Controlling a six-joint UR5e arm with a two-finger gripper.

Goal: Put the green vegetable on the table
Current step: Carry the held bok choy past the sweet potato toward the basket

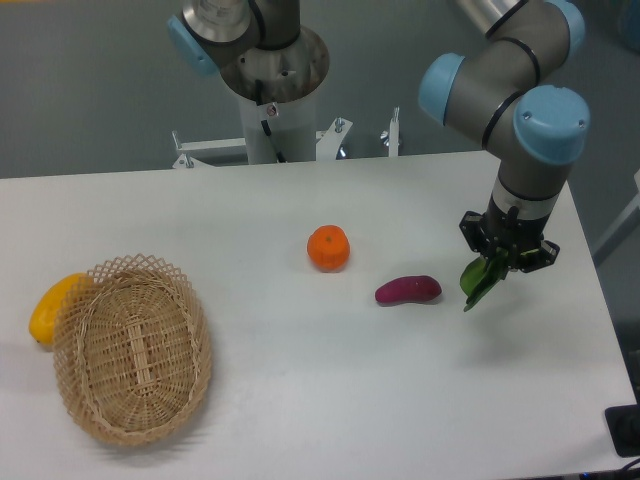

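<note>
The claw [506,254] grips the green vegetable [481,279]. Its dark leaf hangs tilted above the right of the bench [330,380].

Orange [328,248] mid-scene, purple vegetable [408,290] near its right; wicker basket [132,349] far left, apparently touching yellow fruit [51,306].
</note>
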